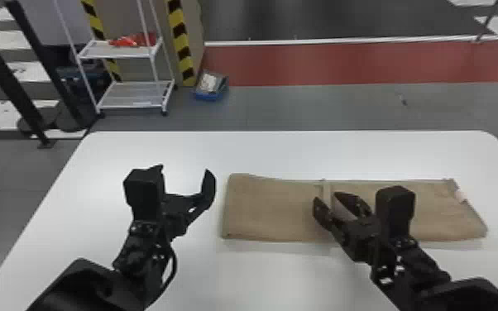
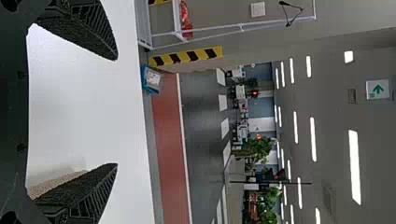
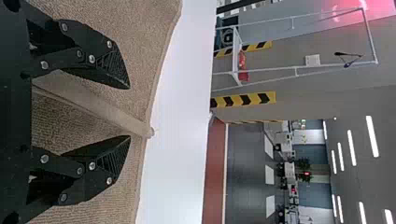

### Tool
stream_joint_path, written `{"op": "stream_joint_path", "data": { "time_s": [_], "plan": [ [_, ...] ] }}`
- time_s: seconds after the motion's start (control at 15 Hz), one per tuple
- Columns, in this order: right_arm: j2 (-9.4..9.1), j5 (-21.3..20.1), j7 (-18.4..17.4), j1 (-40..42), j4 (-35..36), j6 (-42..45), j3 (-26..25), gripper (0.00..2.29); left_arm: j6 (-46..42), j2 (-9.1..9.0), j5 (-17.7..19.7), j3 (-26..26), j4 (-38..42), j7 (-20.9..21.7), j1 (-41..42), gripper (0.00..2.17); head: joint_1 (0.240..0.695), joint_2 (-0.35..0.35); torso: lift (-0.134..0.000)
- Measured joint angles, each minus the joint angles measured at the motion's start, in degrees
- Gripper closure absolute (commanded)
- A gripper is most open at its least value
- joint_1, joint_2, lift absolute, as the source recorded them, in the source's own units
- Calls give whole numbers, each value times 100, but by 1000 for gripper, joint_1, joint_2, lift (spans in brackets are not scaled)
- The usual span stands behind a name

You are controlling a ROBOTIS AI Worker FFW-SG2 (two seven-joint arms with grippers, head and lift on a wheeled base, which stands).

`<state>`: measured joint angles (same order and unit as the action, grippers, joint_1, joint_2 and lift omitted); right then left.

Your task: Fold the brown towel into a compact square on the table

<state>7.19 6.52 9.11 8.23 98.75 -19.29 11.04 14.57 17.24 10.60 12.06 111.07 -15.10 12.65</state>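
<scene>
The brown towel lies as a long, flat folded strip on the white table, with a raised band across its middle and a pale tag near its right end. Left of the towel, my left gripper stands open and holds nothing. Over the towel's middle, by the band, is my right gripper, half open. In the left wrist view the left gripper has its fingers wide apart, with a bit of towel beside one. In the right wrist view the band of the towel runs between the fingers of the right gripper.
Beyond the table's far edge stand a white rack holding red items, striped posts and a blue box on the floor. Both forearms come in over the near side of the table.
</scene>
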Motion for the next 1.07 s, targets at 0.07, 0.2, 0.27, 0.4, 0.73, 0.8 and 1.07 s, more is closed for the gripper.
{"op": "stream_joint_path", "data": {
  "time_s": [0.07, 0.2, 0.27, 0.4, 0.73, 0.8, 1.07],
  "plan": [
    [-16, -37, -29, -1, 11, -91, 23, 643, -1, 4, 3, -38, 7, 7, 28, 70, 695, 110, -125],
    [-18, -117, -118, 66, 109, -136, 37, 643, -2, 3, 15, -53, 11, 14, 43, 70, 695, 112, -125],
    [-14, -140, -123, 88, 143, -165, 30, 647, -2, -1, 19, -48, 12, 22, 44, 70, 695, 111, -125],
    [-3, -160, -120, 98, 160, -204, 14, 647, -2, -16, 21, -28, 12, 26, 45, 70, 695, 104, -125],
    [16, -168, -102, 104, 187, -294, 30, 1150, 43, -36, 21, -19, 7, 18, 55, 70, 695, 103, -125],
    [18, -168, -102, 108, 197, -321, 30, 1183, 48, -37, 21, -19, 4, 17, 62, 70, 695, 103, -125],
    [22, -130, -94, 162, 340, -395, 7, 1450, 88, -44, 21, -20, 18, 10, 79, 70, 695, 104, -125]
  ]
}}
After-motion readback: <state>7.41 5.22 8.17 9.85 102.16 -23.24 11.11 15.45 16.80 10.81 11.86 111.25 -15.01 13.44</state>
